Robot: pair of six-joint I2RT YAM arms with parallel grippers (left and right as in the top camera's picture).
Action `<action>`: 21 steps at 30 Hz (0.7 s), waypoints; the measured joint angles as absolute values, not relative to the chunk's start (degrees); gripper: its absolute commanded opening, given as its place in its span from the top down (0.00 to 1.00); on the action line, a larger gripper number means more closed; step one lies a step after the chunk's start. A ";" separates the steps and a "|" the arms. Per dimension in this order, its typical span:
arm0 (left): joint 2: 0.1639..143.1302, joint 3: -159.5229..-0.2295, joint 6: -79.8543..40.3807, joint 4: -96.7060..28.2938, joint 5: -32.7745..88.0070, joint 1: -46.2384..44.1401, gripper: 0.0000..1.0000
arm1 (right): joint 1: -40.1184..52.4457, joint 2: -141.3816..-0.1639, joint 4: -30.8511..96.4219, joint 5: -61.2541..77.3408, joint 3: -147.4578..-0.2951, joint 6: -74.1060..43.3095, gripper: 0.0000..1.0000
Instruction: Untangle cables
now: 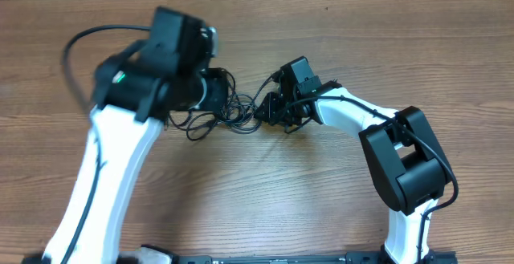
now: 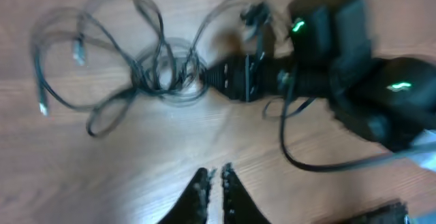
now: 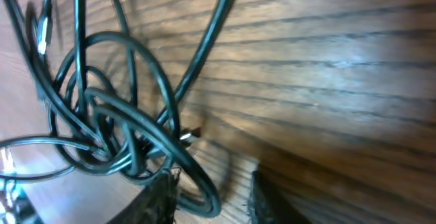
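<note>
Probably light, limp and snag-prone, the cables (image 1: 229,111) lie knotted on the bench (image 1: 265,200) nearer its far edge; best taken by a loose outer loop. Left fingers (image 2: 196,200) are closed, empty; right fingers (image 3: 158,200) stand apart beside a loop

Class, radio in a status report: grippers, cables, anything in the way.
Left gripper shut, empty. Right gripper open, at the cables. One knotted bundle. Arm cable trailing close by.

1. Place: prob. a robotics lab or test bench.
2. Evidence: left arm (image 1: 100,184) & right arm (image 1: 349,110), white w/ black joints, both rising from the near edge of one wood-grain table (image 1: 265,200).
3. Camera fixed overhead, looking straight down.
</note>
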State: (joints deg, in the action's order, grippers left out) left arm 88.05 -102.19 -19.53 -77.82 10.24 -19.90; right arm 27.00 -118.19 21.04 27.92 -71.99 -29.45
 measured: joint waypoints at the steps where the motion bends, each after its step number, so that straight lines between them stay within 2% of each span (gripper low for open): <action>1: 90.04 -102.17 -19.55 -78.30 10.87 -19.90 0.94 | 26.89 -118.08 21.21 28.51 -71.99 -28.95 0.53; 5: 97.23 -102.15 -19.81 -79.40 12.78 -19.90 0.93 | 26.20 -117.03 21.56 29.34 -71.99 -26.35 0.38; 13: 107.37 -101.97 -24.10 -81.84 12.88 -19.90 0.95 | 25.28 -115.68 19.40 29.43 -71.99 -23.62 0.38; 17: 109.78 -99.92 -30.09 -80.51 8.10 -19.90 0.95 | 26.06 -115.68 16.49 29.23 -71.96 -23.27 0.38; 21: 109.82 -97.93 -34.39 -78.24 3.77 -19.90 0.88 | 26.85 -115.68 14.83 27.79 -71.96 -23.11 0.39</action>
State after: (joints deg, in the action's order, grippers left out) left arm 109.82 -97.93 -34.39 -78.24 3.77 -19.90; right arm 26.85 -115.68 14.83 27.79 -71.96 -23.11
